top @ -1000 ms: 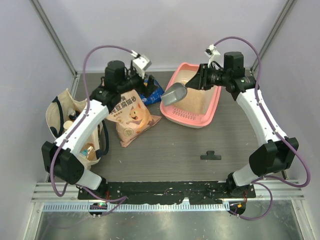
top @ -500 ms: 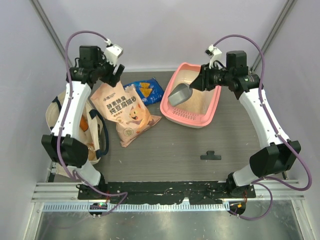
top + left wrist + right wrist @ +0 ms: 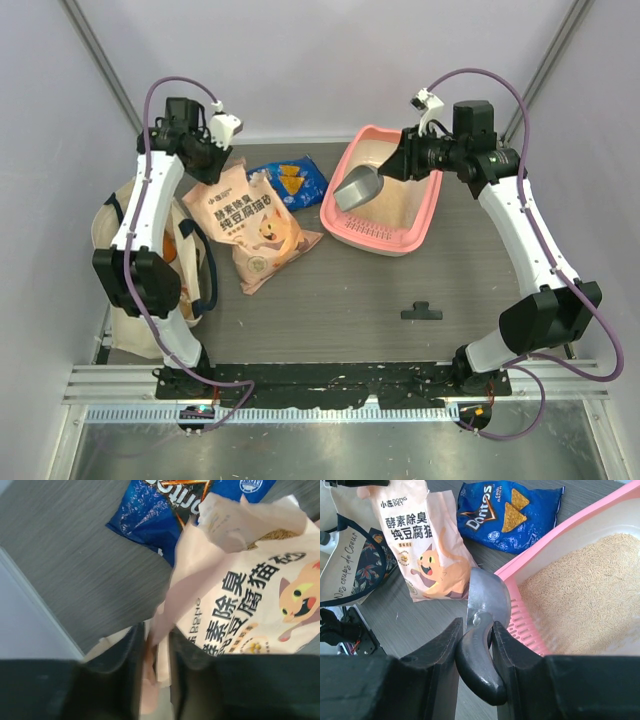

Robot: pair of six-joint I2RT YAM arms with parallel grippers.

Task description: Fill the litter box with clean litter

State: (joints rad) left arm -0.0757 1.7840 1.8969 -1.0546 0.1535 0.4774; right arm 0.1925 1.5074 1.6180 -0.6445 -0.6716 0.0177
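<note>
The litter box (image 3: 385, 240) is a pink tray at the back right, its floor covered with pale beige clean litter (image 3: 397, 200). My right gripper (image 3: 400, 165) is shut on the black handle of a metal scoop (image 3: 355, 190), whose bowl hangs over the box's left rim. In the right wrist view the scoop (image 3: 487, 597) sits beside the pink rim (image 3: 560, 530) and the litter (image 3: 580, 605). The cat-printed litter bag (image 3: 250, 225) lies left of the box. My left gripper (image 3: 208, 165) is shut on its upper corner; the bag's edge (image 3: 165, 610) runs between the jaws (image 3: 156, 640).
A blue Doritos bag (image 3: 290, 180) lies between the litter bag and the box. A cream tote bag (image 3: 135, 250) stands at the table's left edge. A small black clip (image 3: 421, 312) lies on the table in front of the right arm.
My left arm swung left and down to the litter bag, then its jaws closed on the bag's upper corner. The right gripper and scoop barely moved.
</note>
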